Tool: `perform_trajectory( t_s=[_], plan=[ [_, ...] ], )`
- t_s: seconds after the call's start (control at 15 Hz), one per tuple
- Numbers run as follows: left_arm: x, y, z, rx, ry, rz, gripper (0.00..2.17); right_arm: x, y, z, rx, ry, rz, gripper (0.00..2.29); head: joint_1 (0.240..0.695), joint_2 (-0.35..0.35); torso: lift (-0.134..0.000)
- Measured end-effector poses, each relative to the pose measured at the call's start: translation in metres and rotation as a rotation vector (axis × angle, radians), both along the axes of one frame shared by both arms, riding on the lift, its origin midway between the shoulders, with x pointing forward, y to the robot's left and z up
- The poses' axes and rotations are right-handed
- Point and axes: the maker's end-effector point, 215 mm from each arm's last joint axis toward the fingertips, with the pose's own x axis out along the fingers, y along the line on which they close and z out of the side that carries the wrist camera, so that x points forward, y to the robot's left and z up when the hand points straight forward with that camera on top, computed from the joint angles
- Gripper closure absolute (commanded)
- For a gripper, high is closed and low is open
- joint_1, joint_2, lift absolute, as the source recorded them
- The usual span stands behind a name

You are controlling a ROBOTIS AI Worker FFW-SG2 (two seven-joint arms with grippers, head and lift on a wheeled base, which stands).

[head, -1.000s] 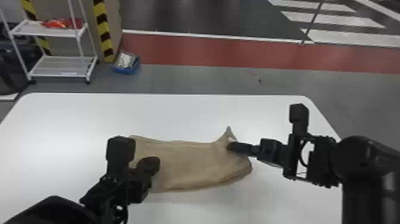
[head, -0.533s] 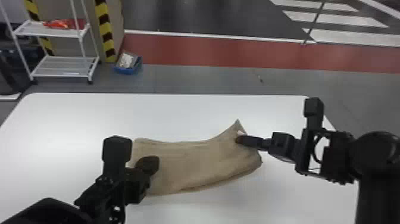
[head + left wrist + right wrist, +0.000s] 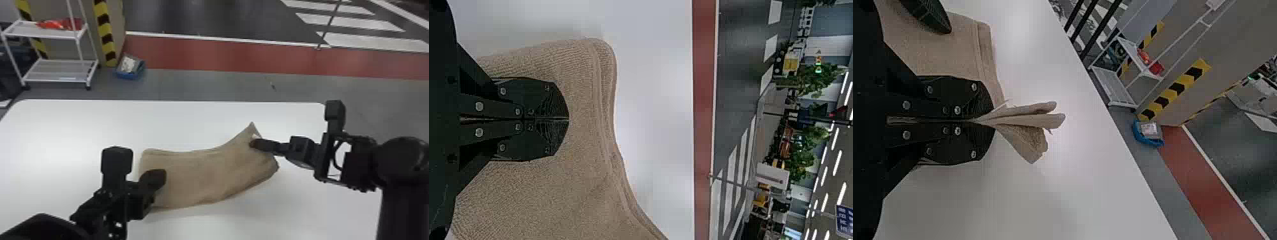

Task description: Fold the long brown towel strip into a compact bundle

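The brown towel [image 3: 204, 175] lies across the table, its right end bent toward the far side with one corner peaked. Over the towel's left end, my left gripper [image 3: 160, 178] is shut. In the left wrist view, the left gripper [image 3: 568, 120] has its fingers together above the towel [image 3: 544, 195], with a layered hem just beyond them; whether cloth is pinched beneath is unclear. My right gripper [image 3: 253, 143] holds the towel's right end. In the right wrist view, the right gripper [image 3: 990, 121] is shut on gathered folds of the towel [image 3: 1025, 142] that stick out past its fingertips.
The white table [image 3: 79, 127] has bare surface behind and in front of the towel. Beyond it on the floor stand a white shelf rack [image 3: 60, 71] and a blue bin [image 3: 129, 76].
My right gripper has moved up, drawing the towel's right end along. My left gripper has shifted slightly left.
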Motion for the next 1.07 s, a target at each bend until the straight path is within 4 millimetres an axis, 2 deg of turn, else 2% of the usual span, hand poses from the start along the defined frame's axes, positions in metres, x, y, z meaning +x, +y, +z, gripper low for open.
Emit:
perform_trajectory(
  t_s=[0.13, 0.27, 0.47, 0.87, 1.07],
  plan=[
    [-0.001, -0.002, -0.009, 0.001, 0.017, -0.006, 1.92, 0.002, 0.010, 0.013, 0.015, -0.031, 0.013, 1.42, 0.695, -0.154, -0.125],
    [0.001, -0.003, -0.011, 0.001, 0.020, -0.008, 1.92, 0.004, 0.023, 0.031, 0.038, -0.070, 0.033, 1.42, 0.695, -0.137, -0.125],
    [0.002, -0.006, -0.012, 0.003, 0.023, -0.012, 1.92, 0.005, 0.032, 0.050, 0.035, -0.114, 0.052, 1.42, 0.695, -0.130, -0.125],
    [0.001, -0.015, -0.012, 0.009, 0.020, -0.031, 1.92, -0.004, 0.054, 0.061, 0.040, -0.141, 0.099, 1.42, 0.695, -0.118, -0.125],
    [-0.002, -0.026, -0.013, 0.011, 0.020, -0.049, 1.92, -0.009, 0.069, 0.057, 0.035, -0.134, 0.131, 1.42, 0.695, -0.112, -0.125]
  ],
)
